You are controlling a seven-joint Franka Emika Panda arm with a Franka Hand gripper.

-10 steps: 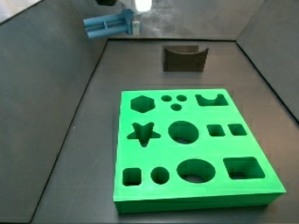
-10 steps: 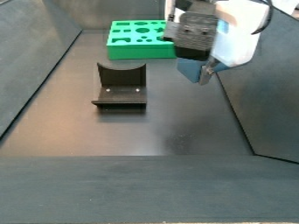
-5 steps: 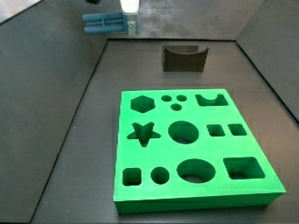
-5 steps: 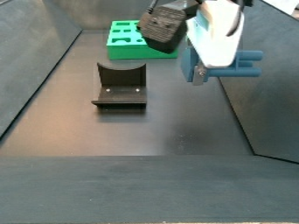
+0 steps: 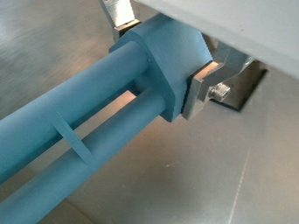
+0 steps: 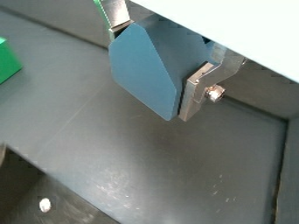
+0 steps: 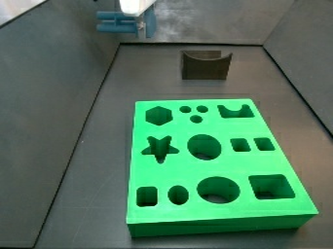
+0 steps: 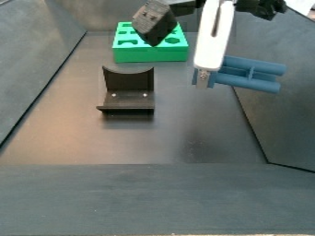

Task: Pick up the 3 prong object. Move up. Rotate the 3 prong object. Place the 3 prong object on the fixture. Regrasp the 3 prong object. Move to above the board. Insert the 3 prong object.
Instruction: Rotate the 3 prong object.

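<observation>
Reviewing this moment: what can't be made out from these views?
- End effector: its left fingertip is covered by the blue piece in both wrist views.
- Blue piece: its far end is cut off by the wrist view's edge.
- Fixture: the notch is in shadow.
- Green board: partly hidden behind the arm.

Blue piece, green board, dark fixture on a grey floor

We see the 3 prong object in a blue-grey plastic, a flatter and more saturated blue in both wrist views, where a paler blue band crosses its prongs. The gripper, closed on it high above the floor, shows silver plate fingers with a bright metal screw, and its body in a side view is white with a black part behind it. We find the board a bright, even green, its cut-outs a darker green inside. The fixture is dark brown, near black. The floor is matt dark grey with pale scuffs.
</observation>
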